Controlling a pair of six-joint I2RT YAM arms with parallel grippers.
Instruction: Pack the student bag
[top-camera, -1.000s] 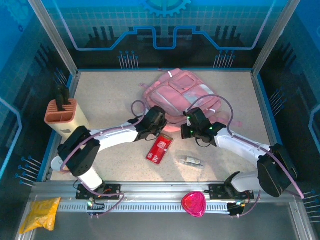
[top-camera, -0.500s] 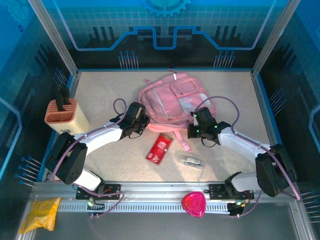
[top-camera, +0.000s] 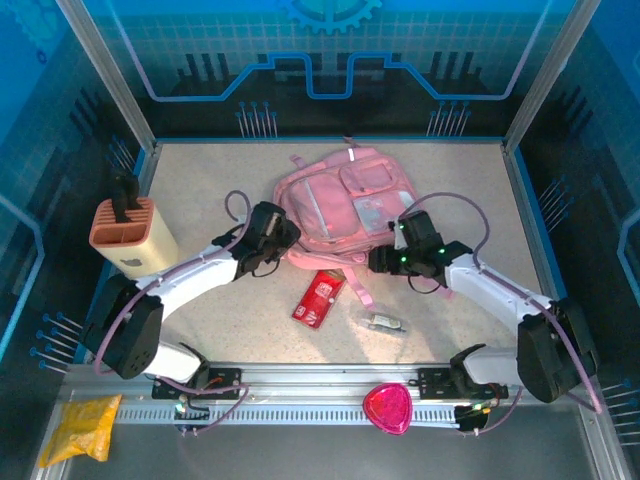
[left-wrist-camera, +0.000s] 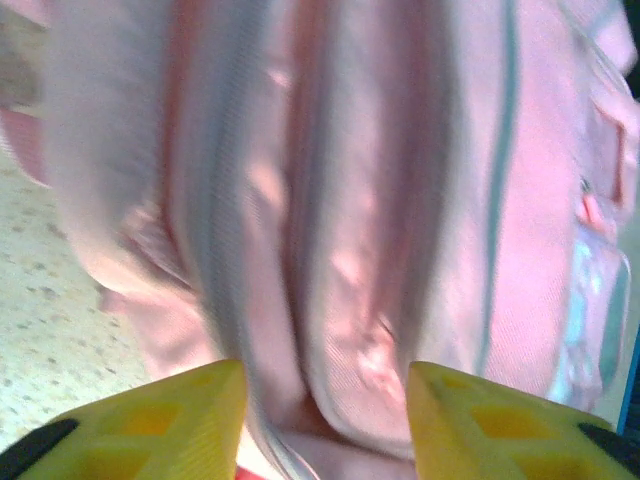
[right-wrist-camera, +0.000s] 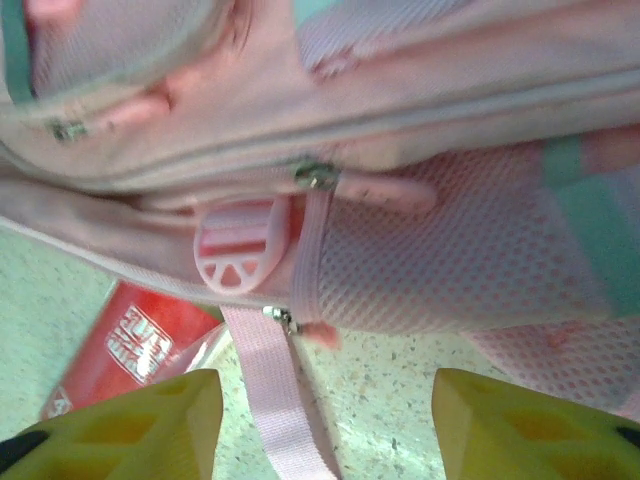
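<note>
The student bag (top-camera: 340, 200) lies flat on the desk (top-camera: 210, 180), in the middle towards the far side. Its front pockets and clear window panel face up, and a pink strap (top-camera: 358, 285) trails off its near edge.

The left end effector (top-camera: 284, 238) sits at the bag's near-left edge. In the left wrist view its yellow fingers (left-wrist-camera: 165, 420) stand apart, released. Pink fabric and a grey zipper line fill the space beyond them, and no fold looks pinched.

The right end effector (top-camera: 378, 260) is at the bag's near-right edge, also released. Its yellow fingers (right-wrist-camera: 150, 415) are spread wide over the bag's near edge. The right wrist view shows the bag's mesh side, a metal zipper pull (right-wrist-camera: 318, 177) and a round pink plastic buckle (right-wrist-camera: 240, 250). The strap runs from the bag down into the gap between the fingers.

A red packet (top-camera: 318, 297) lies on the desk just near of the bag, between the two arms and beside the strap. A small silvery wrapped item (top-camera: 383, 322) lies to its right and slightly nearer. At the left edge of the desk stands a cream holder (top-camera: 125, 235) with an orange slotted top, and a black tool (top-camera: 123, 193) sticks up from it. A pink rounded-triangle object (top-camera: 386, 408) rests on the near rail. A yellow pouch (top-camera: 80, 425) lies in the near-left corner, off the desk.
</note>
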